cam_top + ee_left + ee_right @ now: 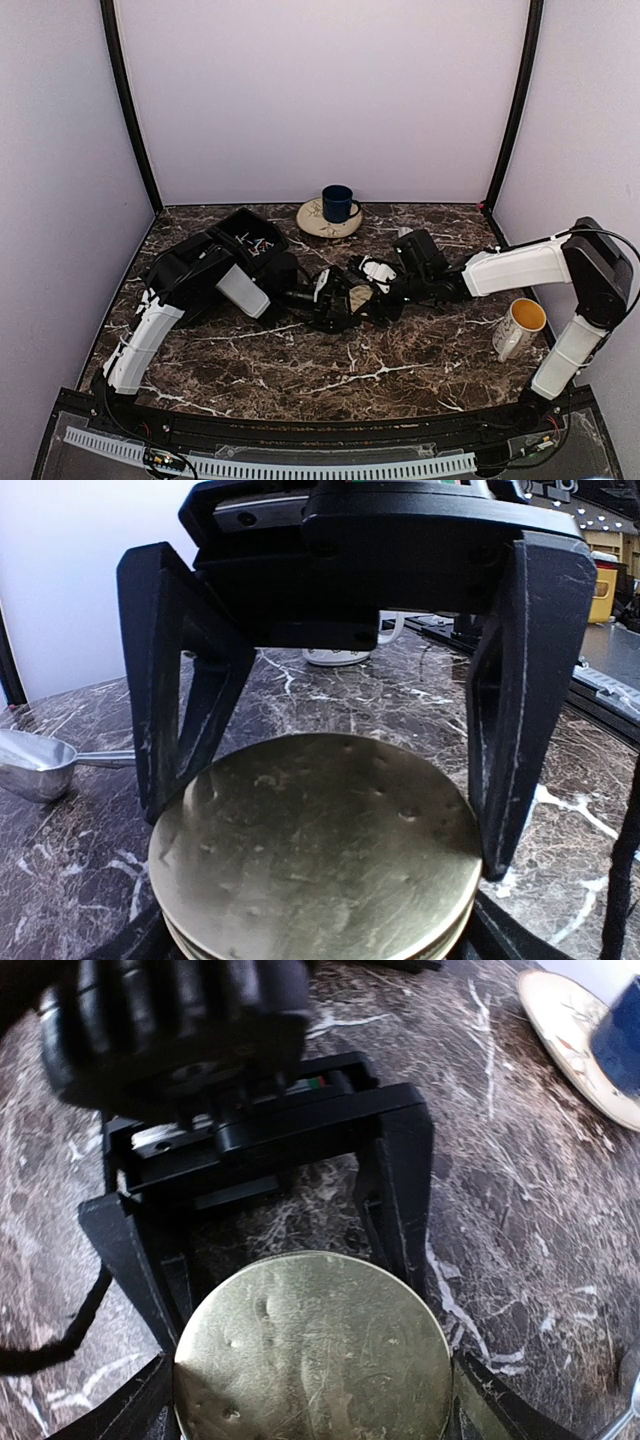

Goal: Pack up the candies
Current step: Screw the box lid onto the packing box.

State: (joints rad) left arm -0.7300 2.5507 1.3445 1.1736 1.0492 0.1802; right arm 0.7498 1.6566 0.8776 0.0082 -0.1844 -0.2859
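My left fingers (500,780) are spread wide, one on each side of the round gold lid (320,860). Both tips sit right against its rim, so I am grasping the lid. The lid is flat and shiny, with little dents and scratches on top.

My right fingers (135,1410) come at the same lid from the other side. They are spread wide too, and the lid sits between them. Their tips are very close to its edge, but I cannot tell if they squeeze it or just wait beside it. What is under the lid is hidden from me.

Both my arms meet in the middle of the dark marble worktop (380,370).

The candies (255,241) are not near my fingers. They are tiny coloured bits lying inside the black tray (240,215) at the back left, behind my left arm.

A silver spoon (35,765) lies on the worktop near the lid. A blue mug (337,203) stands on a plate (312,222) at the back. A white mug (520,328), yellow inside, stands on the right.
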